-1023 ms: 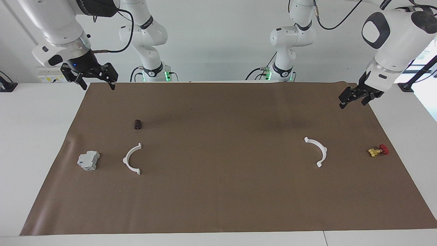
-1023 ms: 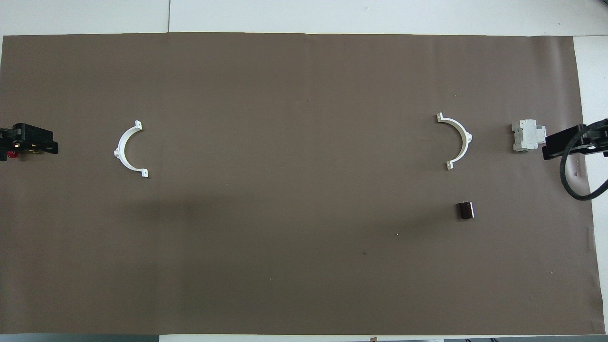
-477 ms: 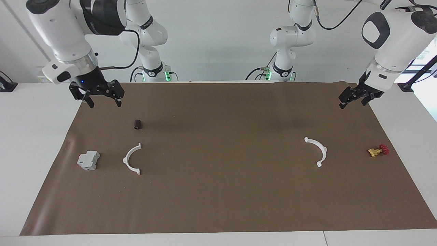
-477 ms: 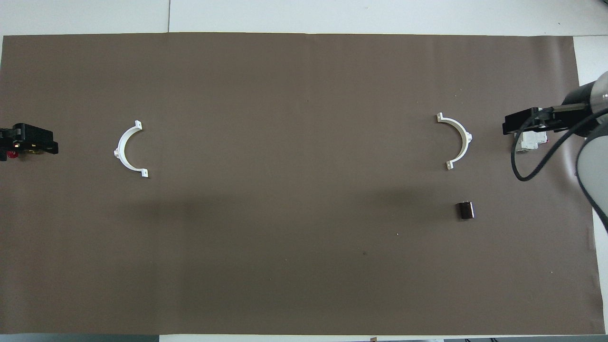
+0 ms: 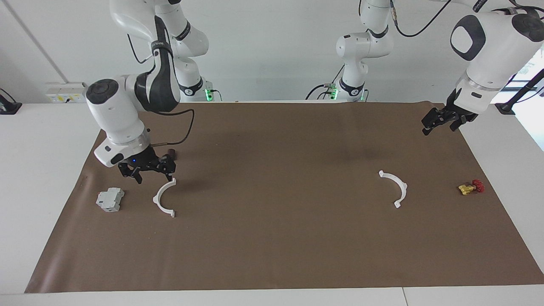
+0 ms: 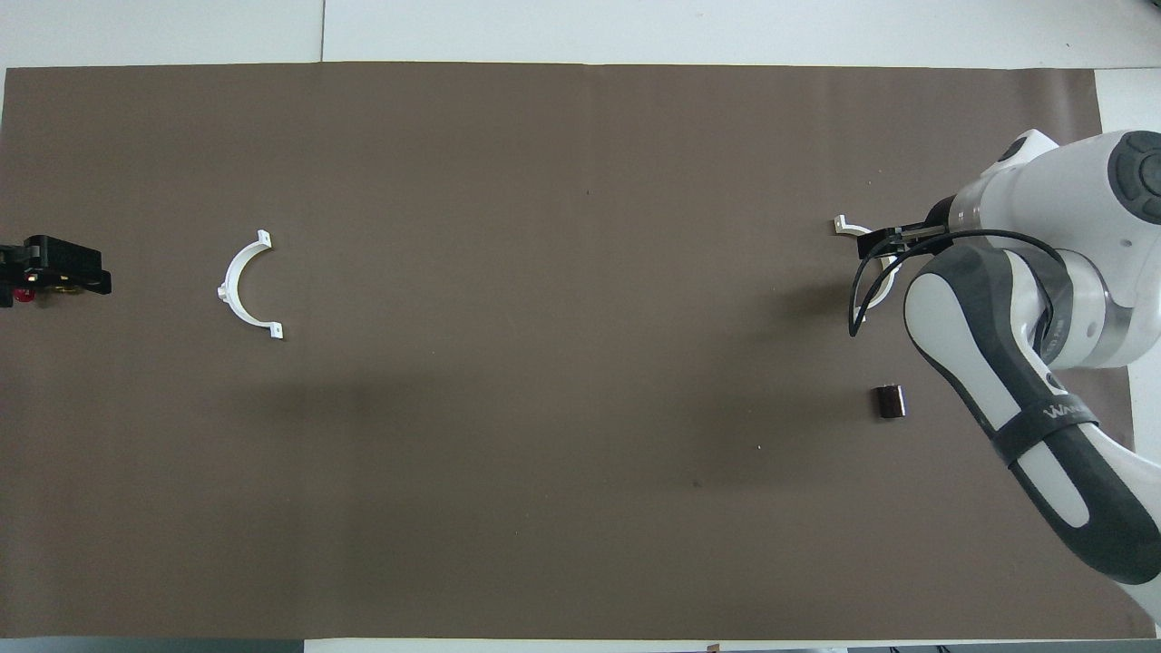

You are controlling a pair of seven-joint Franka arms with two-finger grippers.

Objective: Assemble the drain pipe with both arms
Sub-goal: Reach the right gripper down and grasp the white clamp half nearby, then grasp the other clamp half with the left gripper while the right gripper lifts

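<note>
The drain pipe lies as two separate white half-ring arcs on the brown mat. One arc (image 5: pixel 162 198) lies toward the right arm's end; in the overhead view both its ends and part of its curve show from under the arm. My right gripper (image 5: pixel 155 174) is open and empty, low over this arc, not touching it; it also shows in the overhead view (image 6: pixel 893 238). The other arc (image 5: pixel 395 187) (image 6: pixel 243 286) lies toward the left arm's end. My left gripper (image 5: pixel 439 123) (image 6: pixel 54 272) waits open, raised over the mat's edge.
A grey blocky box (image 5: pixel 110 199) sits beside the arc under my right gripper, hidden by the arm in the overhead view. A small dark cylinder (image 5: pixel 171 152) (image 6: pixel 890 401) lies nearer the robots than that arc. A red-and-yellow valve (image 5: pixel 471 187) lies at the left arm's end of the mat (image 5: pixel 272 238).
My right arm has swung in from the mat's corner and come down low over the arc beside the grey box. The left arm and both arcs have not moved.
</note>
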